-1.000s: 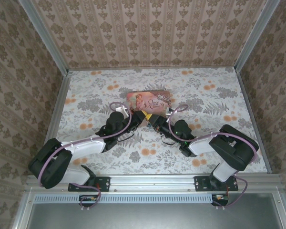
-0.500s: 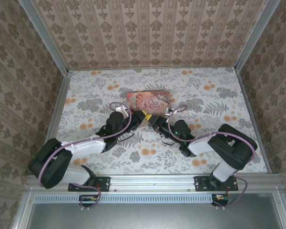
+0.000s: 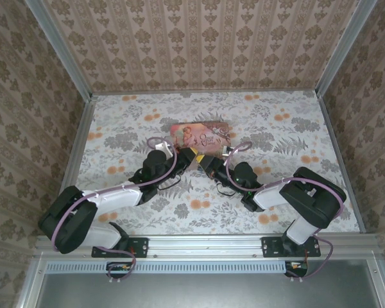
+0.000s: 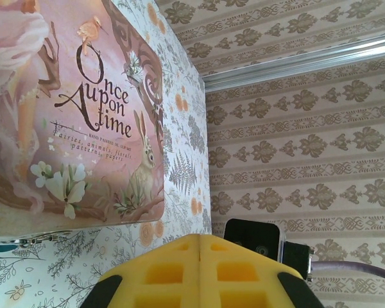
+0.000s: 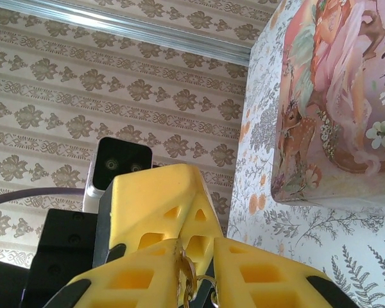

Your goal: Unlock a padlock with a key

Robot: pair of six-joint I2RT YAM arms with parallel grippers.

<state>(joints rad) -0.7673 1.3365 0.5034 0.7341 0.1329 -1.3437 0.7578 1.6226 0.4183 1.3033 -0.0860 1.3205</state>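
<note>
My two grippers meet tip to tip just in front of the pink picture tin point(image 3: 200, 136). The left gripper point(image 3: 190, 154) is shut, its yellow fingers point(image 4: 173, 269) pressed flat together with nothing showing between them. The right gripper point(image 3: 204, 162) holds the key point(image 5: 191, 273), a small thin metal piece on a wire ring. Key and ring fill the narrow gap between its yellow fingers point(image 5: 269, 276). In the right wrist view the left gripper point(image 5: 196, 205) comes in about level from the left, its fingertips beside the key. The padlock is hidden.
The tin point(image 4: 70, 109) lies flat on the floral table point(image 3: 276, 192), a finger's length beyond both grippers, its near edge point(image 5: 346, 192) facing them. Patterned walls point(image 3: 199, 45) close in the back and both sides. Both arms stretch low across the near half of the table.
</note>
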